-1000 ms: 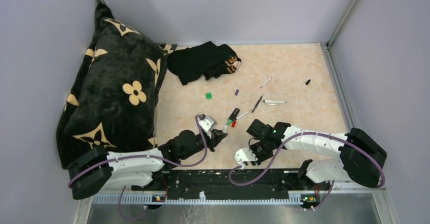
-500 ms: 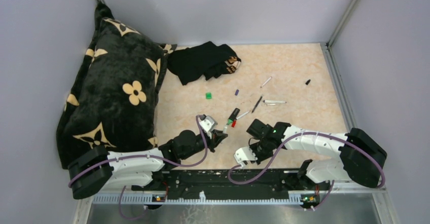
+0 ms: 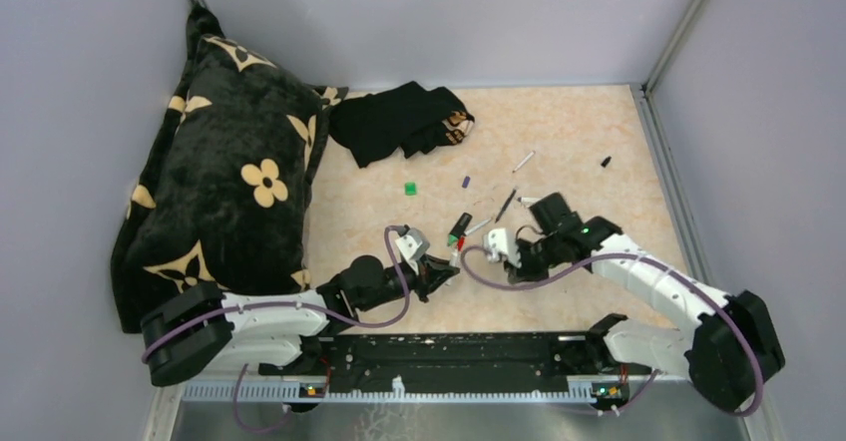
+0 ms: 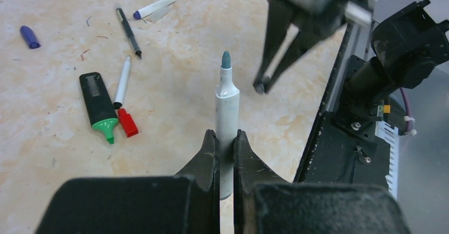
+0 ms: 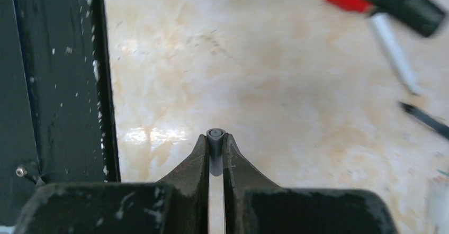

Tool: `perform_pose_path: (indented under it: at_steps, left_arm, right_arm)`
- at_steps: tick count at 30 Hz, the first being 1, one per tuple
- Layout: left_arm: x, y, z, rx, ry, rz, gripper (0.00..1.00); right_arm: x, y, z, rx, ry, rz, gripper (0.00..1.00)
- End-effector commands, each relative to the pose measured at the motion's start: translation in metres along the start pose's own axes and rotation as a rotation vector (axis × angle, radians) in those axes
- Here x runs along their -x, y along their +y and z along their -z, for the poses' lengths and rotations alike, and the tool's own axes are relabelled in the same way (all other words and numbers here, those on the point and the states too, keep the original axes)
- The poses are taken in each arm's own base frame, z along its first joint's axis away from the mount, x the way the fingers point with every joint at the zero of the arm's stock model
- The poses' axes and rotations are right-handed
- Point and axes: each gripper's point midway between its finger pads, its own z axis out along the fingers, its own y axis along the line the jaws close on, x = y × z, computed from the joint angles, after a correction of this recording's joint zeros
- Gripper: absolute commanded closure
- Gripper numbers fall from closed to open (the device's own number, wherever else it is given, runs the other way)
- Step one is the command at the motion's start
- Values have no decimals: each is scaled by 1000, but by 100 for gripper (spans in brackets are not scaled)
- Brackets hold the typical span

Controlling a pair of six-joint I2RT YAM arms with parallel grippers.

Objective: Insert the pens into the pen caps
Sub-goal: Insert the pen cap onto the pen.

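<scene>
My left gripper (image 4: 226, 134) is shut on a white-barrelled pen (image 4: 226, 107), which stands up with its grey-green tip bare. In the top view this gripper (image 3: 445, 270) is near the front middle. My right gripper (image 5: 215, 137) is shut on a small grey pen cap (image 5: 215, 136), open end facing outward. It hangs just right of the pen tip, fingers (image 4: 276, 43) pointing down, a short gap apart. On the table lie a black marker with a green tip (image 4: 98, 104), a red cap (image 4: 127, 123), a purple cap (image 4: 29, 36), a green cap (image 3: 410, 189) and a black cap (image 3: 606, 161).
Loose pens lie past the grippers: a thin black one (image 4: 128, 32) and white ones (image 4: 156, 5) (image 4: 123, 80) (image 3: 524, 161). A black flowered cushion (image 3: 229, 182) fills the left side. A black cloth (image 3: 399, 120) lies at the back. The black base rail (image 3: 449, 351) runs along the near edge.
My right gripper has shut on the grey cap, then lifted from near the rail and moved forward, close to the held pen. The left arm has barely moved.
</scene>
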Motion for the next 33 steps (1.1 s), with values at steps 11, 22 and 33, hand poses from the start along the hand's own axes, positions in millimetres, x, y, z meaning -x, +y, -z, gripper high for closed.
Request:
perform_pose_path:
  at_steps: [11,22,33]
  left_arm:
    - [61,-60,-43,-260,-143,143,100]
    - [93,-74,-57,-302,-205,282,100]
    - [112,-69,-66,-266,-266,385,100]
  right_arm:
    - [136,-83,162,-205,-746,-298,100]
    - [191,-72,199,80,-1031,-528,100]
    - [195,-57,201,165,-1116,-600,100]
